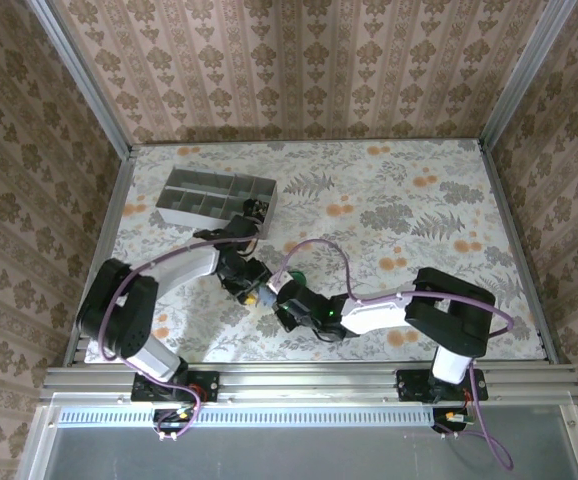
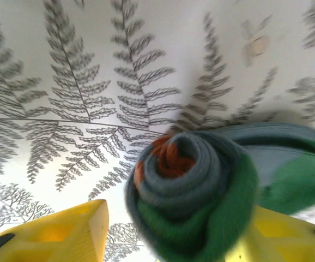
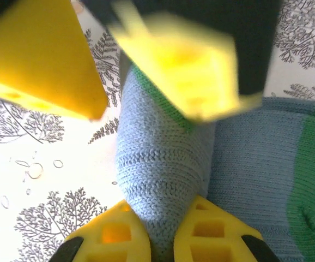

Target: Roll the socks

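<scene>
landmark: the grey compartment tray (image 1: pixel 184 200) sits at the far left of the patterned table (image 1: pixel 419 200); every place below is given from it.
sock: the teal-grey sock (image 2: pixel 193 196) lies on the table, closer to the arm bases than the tray and slightly to its right, near the tray but apart from it. one end is wound into a tight coil, orange at the core and green on the outside; the rest lies flat beside the coil.
left gripper (image 2: pixel 176 218): at the sock, on its tray side. its yellow fingers (image 2: pixel 65 229) stand apart around the coil; one is clear of the fabric and the other lies against it, so nothing is squeezed.
right gripper (image 3: pixel 162 218): meets the left one at the sock, on the side away from the tray. its fingers are closed, pinching a raised ridge of grey-blue knit.
step in hand: you appear to be late in rolling this sock, with the coil formed and only the right pinch holding it.
next move: likely wrap or tuck the loose flat part over the coil. keep the pinch firm, since soft knit will spring open if released.
</scene>
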Available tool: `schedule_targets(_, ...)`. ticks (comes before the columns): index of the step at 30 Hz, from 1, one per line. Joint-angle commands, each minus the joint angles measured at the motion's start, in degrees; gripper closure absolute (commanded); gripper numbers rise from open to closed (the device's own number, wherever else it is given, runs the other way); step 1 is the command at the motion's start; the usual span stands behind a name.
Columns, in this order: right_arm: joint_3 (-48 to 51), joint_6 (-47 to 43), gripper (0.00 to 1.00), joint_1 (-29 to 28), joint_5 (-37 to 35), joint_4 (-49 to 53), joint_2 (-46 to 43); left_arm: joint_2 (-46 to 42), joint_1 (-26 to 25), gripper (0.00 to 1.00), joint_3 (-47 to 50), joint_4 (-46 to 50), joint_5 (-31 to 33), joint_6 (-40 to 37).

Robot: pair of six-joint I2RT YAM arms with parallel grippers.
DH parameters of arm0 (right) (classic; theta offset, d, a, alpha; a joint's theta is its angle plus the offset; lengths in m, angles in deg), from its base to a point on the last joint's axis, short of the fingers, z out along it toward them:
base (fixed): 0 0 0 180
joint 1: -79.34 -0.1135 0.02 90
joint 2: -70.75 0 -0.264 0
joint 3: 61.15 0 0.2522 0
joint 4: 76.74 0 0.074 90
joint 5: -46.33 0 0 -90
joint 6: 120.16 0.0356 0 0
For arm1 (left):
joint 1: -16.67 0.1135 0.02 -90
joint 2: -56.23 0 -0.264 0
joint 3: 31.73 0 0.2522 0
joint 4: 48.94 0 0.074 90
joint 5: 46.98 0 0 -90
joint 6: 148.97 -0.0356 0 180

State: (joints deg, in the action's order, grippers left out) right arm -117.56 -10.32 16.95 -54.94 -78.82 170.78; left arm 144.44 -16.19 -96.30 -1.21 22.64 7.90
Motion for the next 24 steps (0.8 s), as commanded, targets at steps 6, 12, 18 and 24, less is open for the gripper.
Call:
schedule_targets(6,11.8,10.5,1.0,6.4,18.3,7.1,6.4,-5.9,2.7,0.44,2.0,-3.0,-1.3,0.7)
schedule_targets(12,13.9,12.9,1.0,9.4,23.4,4.3,8.4,-7.0,1.6,0.46,4.5,-6.2,-2.5,0.1)
schedule_targets(18,15.8,15.9,1.0,12.0,26.4,1.7,10.4,-7.1,-0.4,0.51,5.8,-8.3,-1.8,-0.3)
schedule_targets(24,17.1,18.5,1.0,14.2,29.0,0.4,11.8,-5.8,-1.7,0.53,7.2,-11.2,-1.4,-0.1)
